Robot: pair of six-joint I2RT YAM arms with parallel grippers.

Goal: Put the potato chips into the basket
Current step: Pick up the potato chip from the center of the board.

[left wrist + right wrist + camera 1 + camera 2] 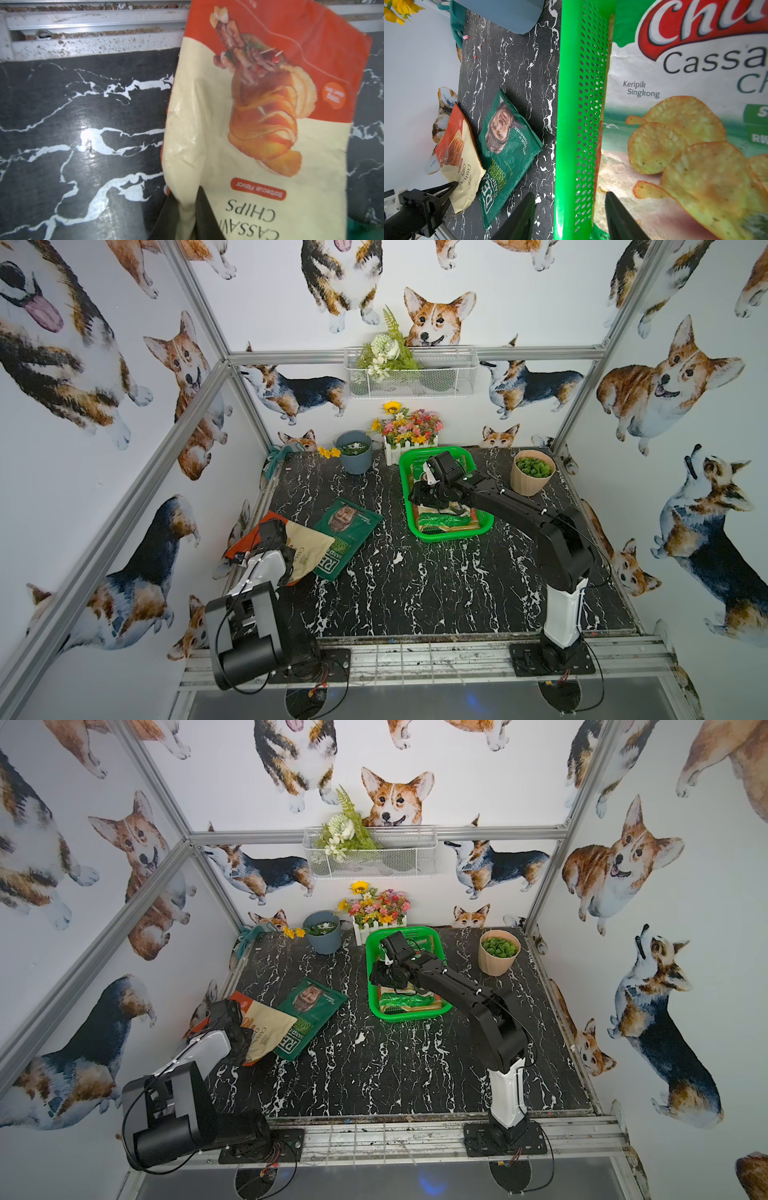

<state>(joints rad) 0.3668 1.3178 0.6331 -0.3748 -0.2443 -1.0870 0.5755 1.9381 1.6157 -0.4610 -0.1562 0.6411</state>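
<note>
1. Black marble table [415, 597]; two bags lie loose on its left half; the basket sits right of centre, toward the back.
2. Green basket [436, 536]; well apart from the loose bags, right of them and further back; a green-white cassava chips bag [675, 124] lies flat inside on top; the arm hides most of what is underneath.
3. Dark green REAL bag [345, 535]; flat, diagonal, between the held bag and the basket; edges touch or overlap.
4. Orange-and-cream cassava chips bag [228, 124]; at the table's left edge; long axis runs straight away from the jaws.
5. Left gripper [187, 193]; clamped on that bag's long side edge, near the name-printed end; nearer arm; the carry likely goes right and back, over the REAL bag.
6. Right gripper [569, 195]; jaws apart and empty, either side of the basket wall facing the loose bags; may crowd the drop.
</note>
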